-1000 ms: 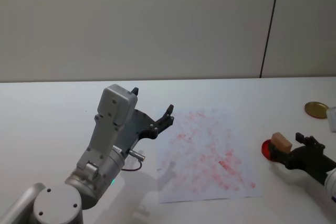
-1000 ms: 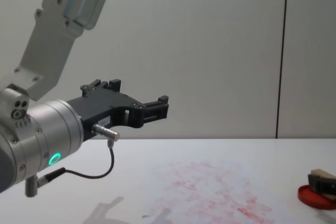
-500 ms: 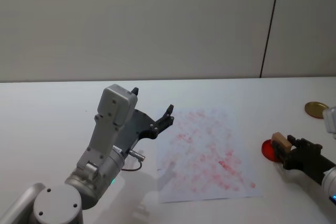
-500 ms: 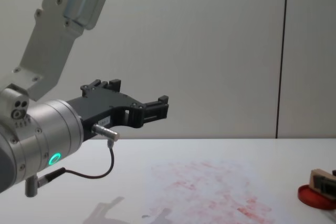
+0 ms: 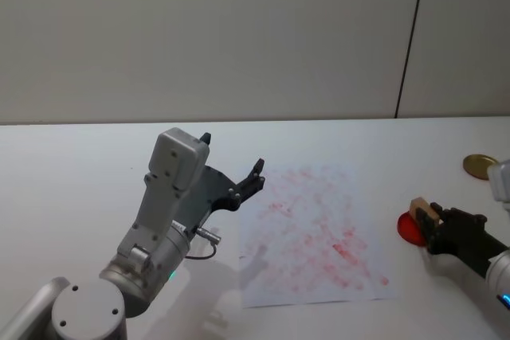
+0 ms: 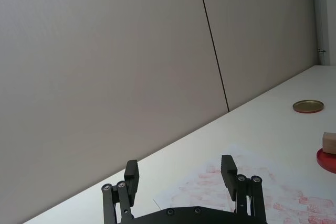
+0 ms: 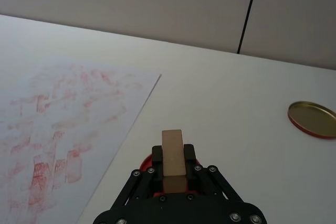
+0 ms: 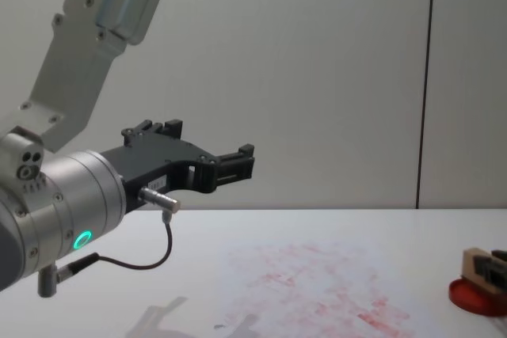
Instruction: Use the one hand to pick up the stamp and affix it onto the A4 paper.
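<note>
White table [image 5: 72,165] runs back to a grey panelled wall.

A4 paper [image 5: 311,232] lies flat around the middle of the table, toward the front edge, its long sides running front to back. It is covered in faint red rectangular ink marks, denser toward its front right part.

Left arm is raised over the table's left half, silver wrist with a green ring light. Left gripper [image 6: 179,167] hangs well above the surface, just left of the paper's far left corner. Its fingers are spread wide and hold nothing.

Right gripper [image 5: 437,225] comes in low from the table's right edge and points toward the paper. Its fingers are closed on the stamp, one on each side of the block.

Red disc [image 5: 408,228] lies flat on the table, right of the paper and apart from it, near the paper's front half. A gold round lid [image 7: 312,113] lies farther back, close to the right edge and well apart from the disc.

Stamp [image 7: 172,145] — a light tan wooden block — is held with its long axis in line with the fingers. It sits at the red disc's right part, its free end sticking out beyond the fingertips toward the paper. Whether its underside touches the disc, I cannot tell.
</note>
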Robot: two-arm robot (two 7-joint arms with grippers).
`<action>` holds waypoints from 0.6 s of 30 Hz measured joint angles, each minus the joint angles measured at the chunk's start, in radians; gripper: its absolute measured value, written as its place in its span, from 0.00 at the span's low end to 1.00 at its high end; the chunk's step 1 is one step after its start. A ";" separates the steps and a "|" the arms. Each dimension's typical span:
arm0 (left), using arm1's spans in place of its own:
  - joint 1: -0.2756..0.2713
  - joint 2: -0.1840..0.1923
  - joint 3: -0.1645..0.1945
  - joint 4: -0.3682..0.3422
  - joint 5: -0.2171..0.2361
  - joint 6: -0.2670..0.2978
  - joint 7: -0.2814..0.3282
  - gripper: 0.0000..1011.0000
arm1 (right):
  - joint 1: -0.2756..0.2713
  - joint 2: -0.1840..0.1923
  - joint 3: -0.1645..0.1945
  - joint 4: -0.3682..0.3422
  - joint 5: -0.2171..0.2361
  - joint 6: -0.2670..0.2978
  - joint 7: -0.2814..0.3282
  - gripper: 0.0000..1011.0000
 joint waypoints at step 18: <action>0.000 0.000 0.000 0.000 0.000 0.000 0.000 0.98 | 0.007 -0.031 -0.037 -0.058 -0.007 -0.025 0.070 0.21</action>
